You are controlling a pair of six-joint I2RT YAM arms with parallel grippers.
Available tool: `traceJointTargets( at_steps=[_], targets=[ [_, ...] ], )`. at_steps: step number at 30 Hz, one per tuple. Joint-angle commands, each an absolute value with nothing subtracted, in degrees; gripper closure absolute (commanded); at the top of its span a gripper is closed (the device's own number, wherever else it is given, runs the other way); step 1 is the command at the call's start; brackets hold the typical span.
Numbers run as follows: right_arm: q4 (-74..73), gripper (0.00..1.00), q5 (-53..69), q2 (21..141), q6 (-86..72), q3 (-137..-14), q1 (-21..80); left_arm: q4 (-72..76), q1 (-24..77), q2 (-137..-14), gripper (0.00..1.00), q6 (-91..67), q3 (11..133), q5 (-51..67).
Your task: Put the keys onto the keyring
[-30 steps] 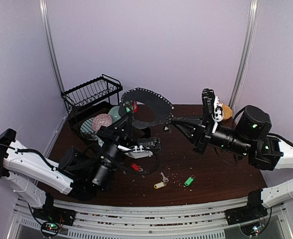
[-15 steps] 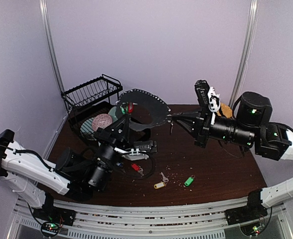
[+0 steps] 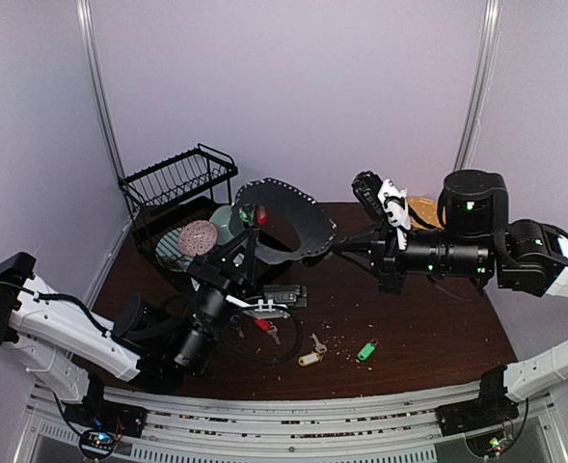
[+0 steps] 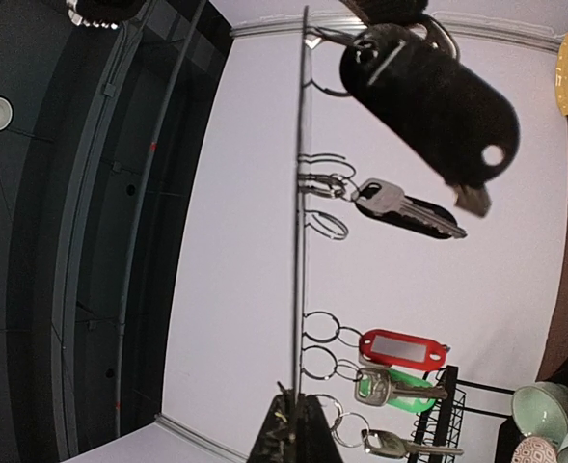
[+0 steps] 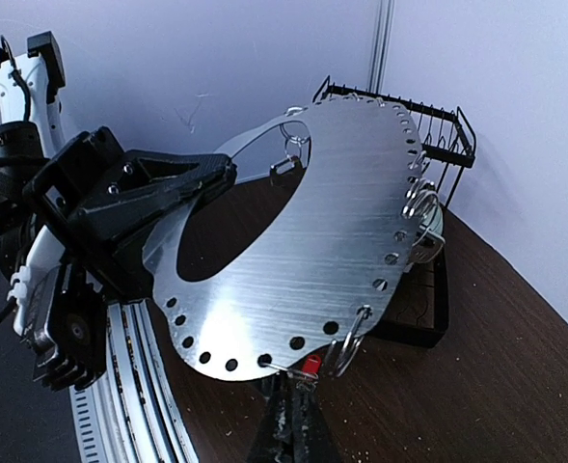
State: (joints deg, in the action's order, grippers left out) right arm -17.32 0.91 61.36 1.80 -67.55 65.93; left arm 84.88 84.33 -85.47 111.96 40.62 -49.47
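My left gripper (image 3: 249, 224) and right gripper (image 3: 337, 247) reach inward, the right clamped on a key's small ring at one edge and the left on the opposite edge of the keyring (image 5: 334, 241), tilted above mid-desk (image 3: 428, 328). Loose keys (image 3: 310, 358) lie near the front edge.

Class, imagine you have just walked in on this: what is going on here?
The left arm holds the keyring up above the table while the right arm puts a key on it. The left gripper is shut on one edge and the right gripper is shut on a key's small ring at the opposite edge. Several keys already hang from its rim, among them a black-tagged key. A yellow-tagged key, a green-tagged key and a red-tagged key lie loose on the table, not yet on the ring.
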Motion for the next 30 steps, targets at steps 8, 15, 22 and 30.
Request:
traceJointTargets(
  at_steps=[8, 15, 22, 30],
  targets=[
    [-10.63, 1.0, 9.74, 54.0, 3.91, -60.63, 64.29, 87.3, 84.37, -83.29, 1.0, 113.83, 41.71, -49.17],
    [-3.09, 0.92, 16.18, 51.87, 1.82, -58.28, 63.86, 84.83, 84.37, -83.67, 1.0, 110.99, 42.76, -47.7],
    [1.53, 0.86, 10.51, 53.07, -1.79, -55.19, 63.87, 85.47, 84.33, -84.29, 1.0, 111.35, 43.65, -48.54],
    [5.19, 0.71, 6.61, 52.13, -4.09, -51.67, 63.88, 85.3, 84.37, -84.37, 1.0, 111.19, 43.68, -48.83]
  ],
)
